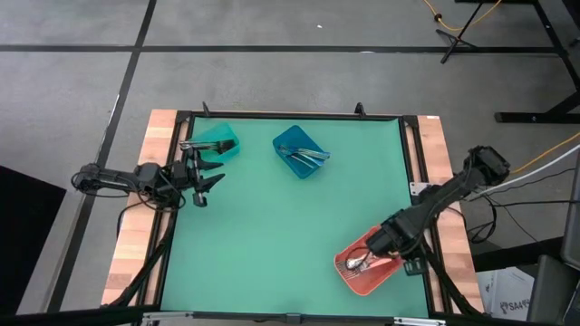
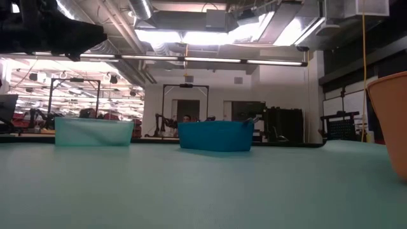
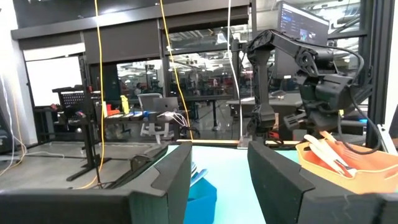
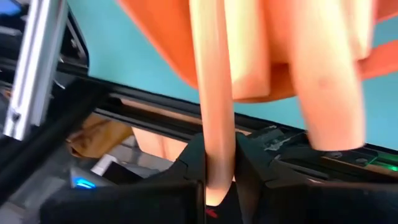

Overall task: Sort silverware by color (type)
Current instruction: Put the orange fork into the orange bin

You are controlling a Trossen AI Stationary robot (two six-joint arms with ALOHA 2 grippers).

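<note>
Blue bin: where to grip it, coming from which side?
Probably pinch the blue bin by its thin upright wall from above, jaws astride it, on the side facing the left gripper; the silverware lies toward the opposite side. The right gripper holds a utensil by its handle over the red bin.

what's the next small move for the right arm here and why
Probably let the held utensil go into the coral-red bin: the right end effector is shut on the utensil's handle, the bin stands flat, and silverware lies inside. The left end effector waits open by the teal bin.
</note>
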